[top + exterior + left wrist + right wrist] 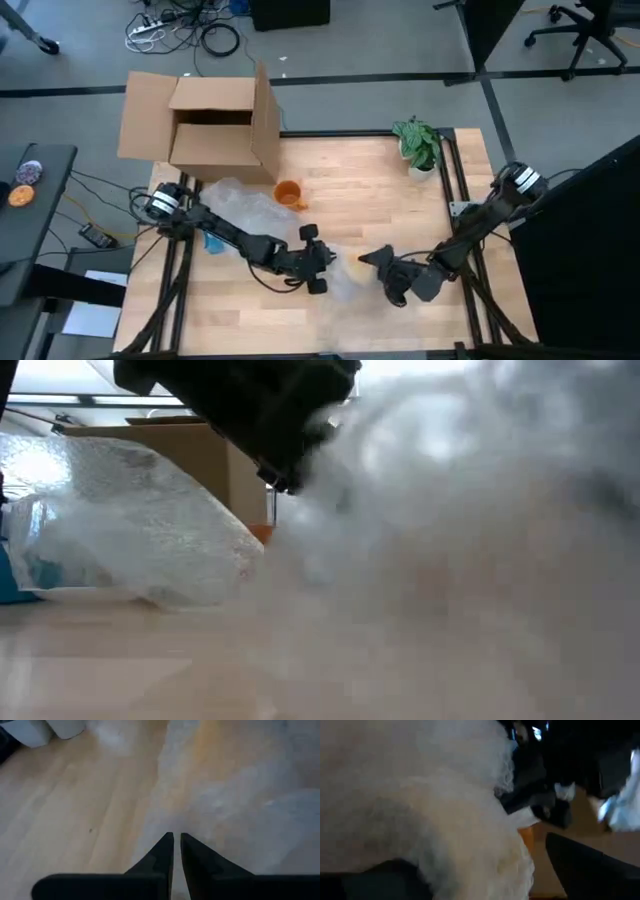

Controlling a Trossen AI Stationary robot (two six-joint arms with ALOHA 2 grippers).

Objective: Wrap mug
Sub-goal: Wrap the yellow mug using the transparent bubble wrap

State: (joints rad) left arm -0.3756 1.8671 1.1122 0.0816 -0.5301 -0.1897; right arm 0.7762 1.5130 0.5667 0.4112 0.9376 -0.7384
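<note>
A wrapped bundle [350,272], pale and translucent and presumably holding the mug, lies near the front middle of the wooden table [370,200]. It is flanked closely by both grippers so the bubble wrap can be kept tight. The left gripper [318,262] is pinched almost closed on the wrap's edge. The right gripper [385,268] is pressed against the bundle's other side; whether it is clenched cannot be told. An orange cup [288,193] and an open cardboard box [212,125] sit close together behind.
</note>
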